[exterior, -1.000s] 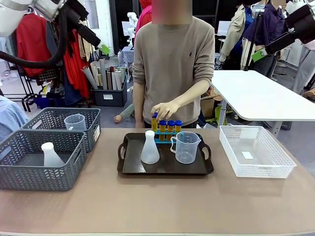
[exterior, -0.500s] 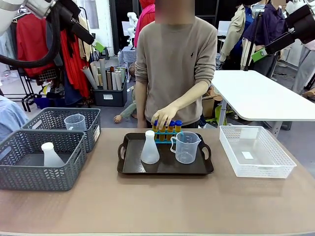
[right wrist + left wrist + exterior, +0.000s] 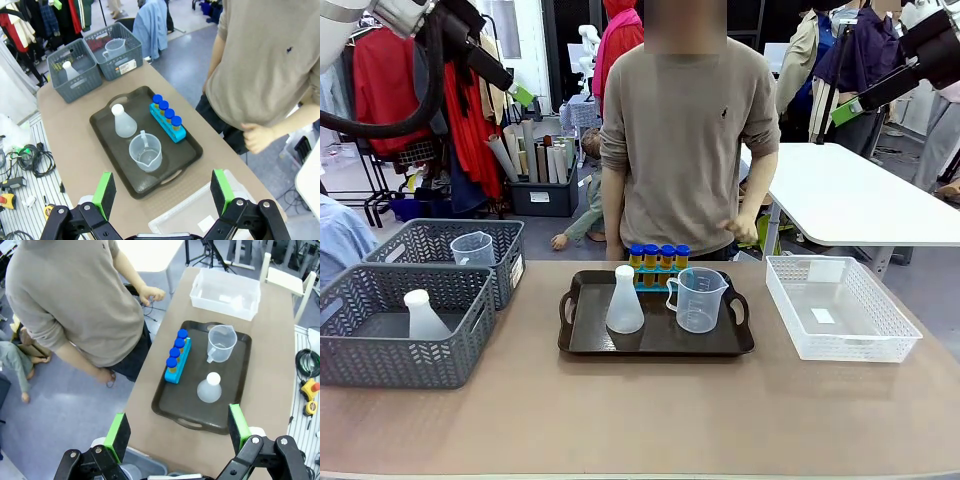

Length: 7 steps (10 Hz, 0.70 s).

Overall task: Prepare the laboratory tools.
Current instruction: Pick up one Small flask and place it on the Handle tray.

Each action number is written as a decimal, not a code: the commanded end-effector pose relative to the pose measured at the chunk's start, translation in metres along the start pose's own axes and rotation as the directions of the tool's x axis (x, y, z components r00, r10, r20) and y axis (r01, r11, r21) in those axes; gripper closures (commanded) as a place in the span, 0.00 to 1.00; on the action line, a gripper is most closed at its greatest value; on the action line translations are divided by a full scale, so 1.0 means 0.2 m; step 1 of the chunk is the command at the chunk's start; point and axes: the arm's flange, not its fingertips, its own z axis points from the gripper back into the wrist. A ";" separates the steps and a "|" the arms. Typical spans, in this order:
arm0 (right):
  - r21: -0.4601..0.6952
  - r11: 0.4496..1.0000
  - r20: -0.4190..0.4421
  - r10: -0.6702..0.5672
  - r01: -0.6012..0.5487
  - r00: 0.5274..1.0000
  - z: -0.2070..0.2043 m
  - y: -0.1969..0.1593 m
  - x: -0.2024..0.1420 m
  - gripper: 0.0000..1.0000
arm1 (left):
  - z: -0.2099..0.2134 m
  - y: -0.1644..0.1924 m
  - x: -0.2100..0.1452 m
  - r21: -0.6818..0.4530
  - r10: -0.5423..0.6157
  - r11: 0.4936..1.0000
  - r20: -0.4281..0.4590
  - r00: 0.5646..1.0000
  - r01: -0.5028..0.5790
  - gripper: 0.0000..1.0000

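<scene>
- The left gripper (image 3: 177, 437) is hovering high above the table with its jaws spread wide and nothing between the green pads (image 3: 118, 432).
- The right gripper (image 3: 162, 195) is likewise hanging well above the tray, its jaws standing wide apart and holding nothing.
- The person is standing at the far edge, one hand (image 3: 745, 229) curled at waist height, clear of the table.
- A dark handled tray (image 3: 588, 345) is carrying a translucent white conical flask (image 3: 625, 301), a clear plastic measuring beaker (image 3: 698, 299) beside it, and behind them a blue rack (image 3: 178, 361) holding four amber blue-capped tubes (image 3: 657, 258) upright.
- Two grey mesh baskets (image 3: 380, 340) are sitting at the robot's left: the nearer one is holding a second flask (image 3: 422, 315), the farther a second beaker (image 3: 472, 248).
- A white mesh basket (image 3: 840, 310) is sitting at the right.
</scene>
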 end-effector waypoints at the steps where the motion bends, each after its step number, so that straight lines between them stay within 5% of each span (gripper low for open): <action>1: 0.007 1.000 0.010 0.003 -0.003 1.000 0.00 0.01 0.01 0.00 | 0.01 0.00 -0.01 0.003 0.002 1.000 0.000 1.000 -0.002 0.00; 7: 0.007 1.000 0.010 0.003 -0.003 1.000 0.00 0.01 0.01 0.00 | 0.01 0.00 -0.01 0.003 0.002 1.000 0.000 1.000 -0.002 0.00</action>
